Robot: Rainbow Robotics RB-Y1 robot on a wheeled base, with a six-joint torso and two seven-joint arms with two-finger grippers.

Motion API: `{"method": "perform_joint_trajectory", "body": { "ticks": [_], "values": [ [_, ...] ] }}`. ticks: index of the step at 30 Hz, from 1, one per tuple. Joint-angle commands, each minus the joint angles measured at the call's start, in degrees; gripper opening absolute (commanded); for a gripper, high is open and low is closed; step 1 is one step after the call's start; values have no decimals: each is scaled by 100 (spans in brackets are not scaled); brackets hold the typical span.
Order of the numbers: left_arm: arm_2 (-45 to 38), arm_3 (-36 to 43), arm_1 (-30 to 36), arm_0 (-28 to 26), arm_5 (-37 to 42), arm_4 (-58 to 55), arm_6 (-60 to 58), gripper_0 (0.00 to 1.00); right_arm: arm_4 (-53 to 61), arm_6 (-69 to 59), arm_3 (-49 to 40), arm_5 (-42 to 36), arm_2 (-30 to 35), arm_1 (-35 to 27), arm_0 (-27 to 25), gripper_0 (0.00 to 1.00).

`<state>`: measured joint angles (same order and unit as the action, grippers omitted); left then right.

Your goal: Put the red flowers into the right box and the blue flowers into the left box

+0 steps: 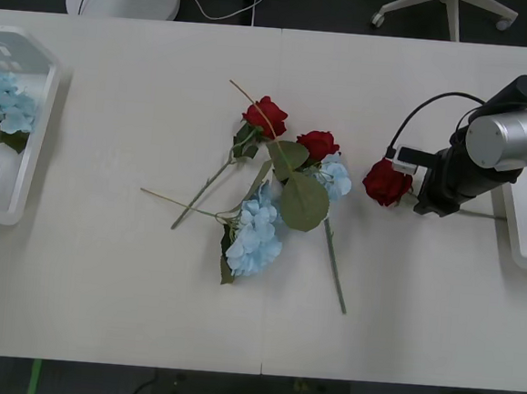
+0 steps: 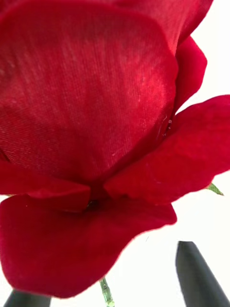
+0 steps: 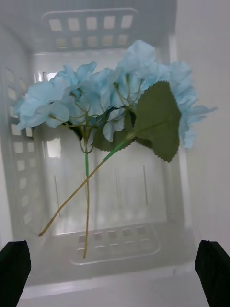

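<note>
We are holding the right gripper [image 1: 408, 192] near the right box [image 1: 523, 238], fingers closing on the stem of one red rose [image 1: 387, 182]. Beyond its bloom, the remaining red flowers [image 1: 266, 116] and blue flowers [image 1: 257, 235] are lying tangled mid-table [image 1: 101, 294]. Our left gripper [image 3: 115, 271], fingers spread apart, is hovering over the left box [image 3: 115, 249], where two blue heads [image 3: 81, 98] are resting. No writing is readable.

Bright, even overhead light falls on the white table [image 1: 128, 296], and the flowers at its centre cast only faint, soft shadows. The left box [image 1: 31, 151] throws a grey shadow toward 3 o'clock. In the right wrist view a red rose [image 2: 91, 120] sits so close that its petal edges blur, though the fabric weave shows. The left wrist view looks hazy and washed out, with pale glare across the box's walls.
</note>
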<state>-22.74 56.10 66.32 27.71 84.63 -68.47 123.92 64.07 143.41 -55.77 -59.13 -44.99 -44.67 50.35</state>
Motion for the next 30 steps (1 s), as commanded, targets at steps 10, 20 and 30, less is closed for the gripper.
{"method": "perform_joint_trajectory", "body": {
  "ticks": [10,20,30],
  "values": [
    [-371,1333,-1200,94,45,-518,-1502,100,89,-6,330,226,-10,292,19,43],
    [-345,1342,-1745,103,-184,-1160,-1625,100,150,-50,330,270,-10,292,19,0],
    [1307,1351,-1552,226,-1326,-3014,-1344,100,238,-138,374,314,-1,292,28,0]
  ]
}}
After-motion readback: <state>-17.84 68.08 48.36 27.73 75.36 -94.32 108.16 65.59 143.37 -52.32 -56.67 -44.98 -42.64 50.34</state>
